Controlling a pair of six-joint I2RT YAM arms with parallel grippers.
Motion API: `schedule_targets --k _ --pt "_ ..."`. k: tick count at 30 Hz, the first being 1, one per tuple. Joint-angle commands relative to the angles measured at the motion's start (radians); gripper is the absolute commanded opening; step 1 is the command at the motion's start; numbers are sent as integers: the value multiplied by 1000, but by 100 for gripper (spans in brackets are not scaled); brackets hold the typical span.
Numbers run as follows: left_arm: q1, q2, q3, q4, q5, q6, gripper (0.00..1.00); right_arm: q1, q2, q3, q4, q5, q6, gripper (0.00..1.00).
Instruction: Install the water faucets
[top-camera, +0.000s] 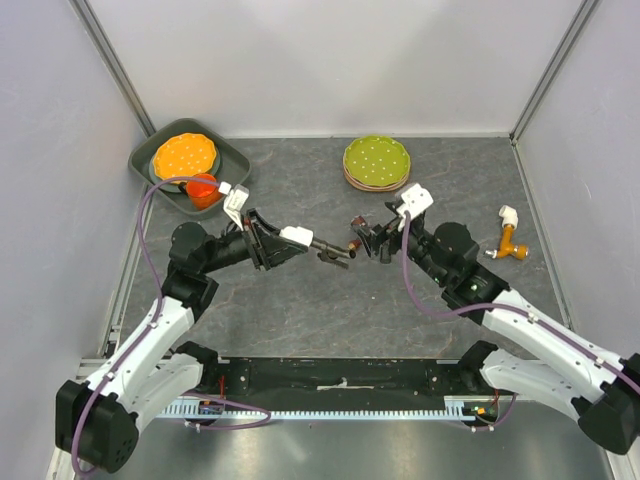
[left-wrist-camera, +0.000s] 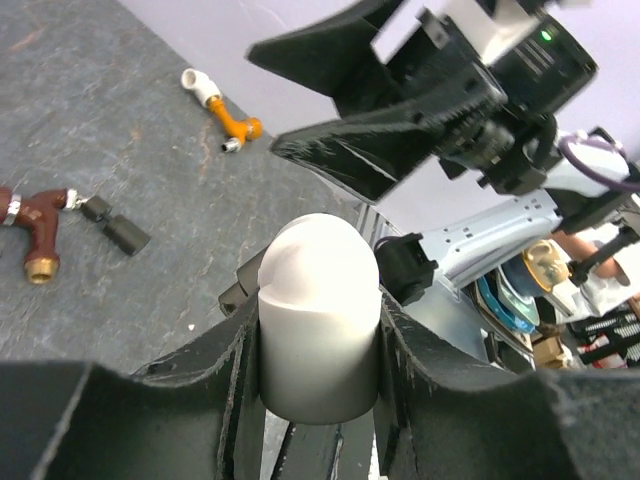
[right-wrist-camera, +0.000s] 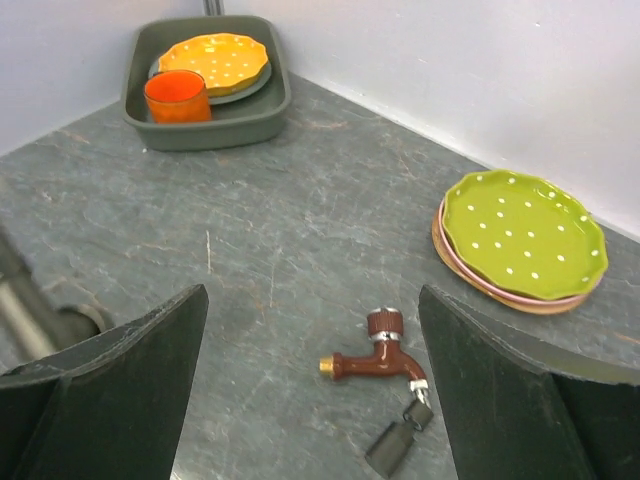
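Observation:
My left gripper (top-camera: 285, 240) is shut on a white elbow fitting (left-wrist-camera: 318, 315), held above the table; the fitting also shows in the top view (top-camera: 297, 235), with a dark grey rod (top-camera: 330, 250) sticking out of it to the right. A reddish-brown tap (right-wrist-camera: 380, 355) with a dark grey handle piece (right-wrist-camera: 395, 440) lies on the table below my right gripper (right-wrist-camera: 312, 295), which is open, empty and above it. The tap also shows in the left wrist view (left-wrist-camera: 35, 225). My right gripper (top-camera: 372, 240) faces the left one at mid-table.
An orange tap with a white elbow (top-camera: 510, 238) lies at the right, also in the left wrist view (left-wrist-camera: 225, 110). A stack of green dotted plates (top-camera: 376, 162) is at the back. A grey tray (top-camera: 238, 158) at back left holds an orange plate and orange cup (top-camera: 203, 190).

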Motion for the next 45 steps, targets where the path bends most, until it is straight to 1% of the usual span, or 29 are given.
schedule_targets --k 1,2,3,6,8,9,10,11,12,15,22,24,28,32,35,42,45 --pt "16 12 43 -81 -109 25 2 -2 -107 -106 137 -29 -84 93" --pt "25 22 49 -106 -129 22 2 -2 -131 -139 151 -52 -95 95" --pt "29 28 49 -106 -134 12 2 -2 -136 -151 163 -113 -96 96" --pt "38 32 45 -72 -132 -17 2 -2 -124 -191 200 -207 -75 98" --pt "42 31 37 -55 -129 -30 2 -1 -102 -235 273 -261 -41 98" --pt "44 29 34 -45 -128 -39 2 -2 -91 -251 306 -320 3 98" --pt "50 28 26 -37 -128 -44 2 -2 -82 -283 380 -347 13 98" --pt "53 25 25 -28 -122 -54 2 -2 -62 -300 419 -365 48 98" --pt "55 23 14 -2 -119 -62 2 -2 -52 -317 494 -384 84 98" --pt "64 23 -3 59 -94 -96 2 -2 5 -375 632 -405 129 98" --pt "84 54 -41 225 -36 -203 2 -2 184 -394 843 -494 200 98" --pt "84 57 -44 238 -25 -214 2 -2 223 -384 893 -529 215 98" --pt "85 54 -44 252 -17 -214 2 -2 316 -352 952 -557 234 98" --pt "87 51 -46 248 -19 -205 2 -1 366 -325 989 -591 252 98" --pt "87 51 -46 238 -22 -196 2 3 378 -303 1006 -638 286 98" --pt "85 40 -43 204 -42 -176 2 35 360 -252 961 -743 332 98" --pt "85 35 -43 192 -50 -168 2 52 370 -243 979 -770 361 97"
